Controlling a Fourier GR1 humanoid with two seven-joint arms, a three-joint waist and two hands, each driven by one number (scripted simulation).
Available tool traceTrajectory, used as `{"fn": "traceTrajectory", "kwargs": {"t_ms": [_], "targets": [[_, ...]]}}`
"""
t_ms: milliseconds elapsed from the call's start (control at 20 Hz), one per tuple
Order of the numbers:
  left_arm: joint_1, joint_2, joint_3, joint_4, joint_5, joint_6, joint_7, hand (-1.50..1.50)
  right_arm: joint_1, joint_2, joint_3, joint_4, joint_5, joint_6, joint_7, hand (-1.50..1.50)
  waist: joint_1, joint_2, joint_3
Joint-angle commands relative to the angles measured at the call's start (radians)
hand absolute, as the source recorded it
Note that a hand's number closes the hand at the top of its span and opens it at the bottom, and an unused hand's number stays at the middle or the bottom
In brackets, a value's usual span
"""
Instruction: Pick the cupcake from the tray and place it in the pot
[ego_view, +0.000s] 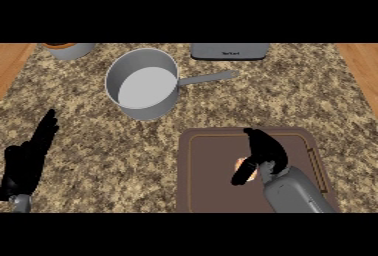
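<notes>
Nearest the lower edge, right hand (260, 152) over the middle of the brown tray (203, 170), fingers and thumb curled down round the cupcake (244, 167); only a sliver of orange and pale shows between thumb and fingers, so the hand appears to be pinching it, though contact itself is mostly hidden; cupcake sits near the tray's centre, slightly toward its left half; too little shows to tell its long axis or which way it faces, presumably upright on its base; left hand (26, 160) at the counter's left edge, fingers straight and together, pointing up, resting, holding nothing; tray lies at the near right part of the granite counter (88, 135); farther back, grey pot (144, 85) stands toward the far left-centre, mouth up, handle pointing right along the counter; judgement: step in hand is the grasp; to do it well, close evenly on the wrapper sides, lift straight up clear of the tray's rim before swinging left and away, keep the cake level, lower it inside the pot wall before releasing; a can (68, 48) and a dark appliance (229, 51) at the far edge.
</notes>
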Motion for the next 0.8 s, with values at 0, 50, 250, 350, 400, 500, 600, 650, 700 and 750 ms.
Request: {"fn": "traceTrajectory", "kwargs": {"t_ms": [0,50,250,350,400,500,600,650,700,750], "targets": [[0.047,0.012,0.027,-0.054,0.002,-0.030,0.005,0.00,0.002,0.026,0.018,0.088,0.030,0.047,0.017,1.50,0.006,0.000,0.001],[-0.009,0.021,0.049,0.010,-0.005,-0.052,0.002,0.00,-0.042,0.022,0.000,0.055,0.040,0.081,0.046,1.50,0.001,0.001,0.000],[-0.052,-0.013,0.078,0.066,-0.012,-0.076,-0.016,0.00,0.002,0.061,0.014,0.024,0.091,0.071,0.034,1.50,-0.003,0.000,0.000],[-0.040,-0.071,0.028,0.074,-0.072,-0.028,-0.032,0.00,-0.042,0.009,-0.067,0.084,0.065,0.103,-0.038,1.50,-0.002,0.001,0.000],[0.032,-0.069,0.020,-0.040,-0.070,-0.017,0.008,0.00,0.019,0.080,0.006,0.033,0.106,0.052,0.033,1.50,0.002,-0.001,0.001],[0.000,-0.055,0.053,-0.016,-0.083,-0.036,0.028,0.00,0.038,0.026,-0.043,-0.033,0.094,0.111,0.008,1.50,-0.002,-0.001,0.000],[-0.051,-0.040,0.050,0.041,-0.051,-0.057,0.010,0.00,-0.094,0.162,0.159,0.049,0.151,0.099,-0.092,1.50,0.030,0.005,0.000],[-0.051,-0.052,0.020,0.004,-0.063,-0.055,0.019,0.00,-0.120,0.190,0.219,0.045,0.157,0.118,-0.145,1.50,0.055,0.004,0.001],[-0.055,-0.071,0.006,0.016,-0.064,-0.055,0.001,0.00,-0.156,0.192,0.295,0.022,0.137,0.135,-0.183,1.50,0.085,0.007,0.000],[-0.076,-0.056,0.010,0.034,-0.062,-0.073,-0.005,0.00,-0.204,0.193,0.343,0.031,0.135,0.158,-0.241,1.50,0.111,0.017,-0.001]]}}
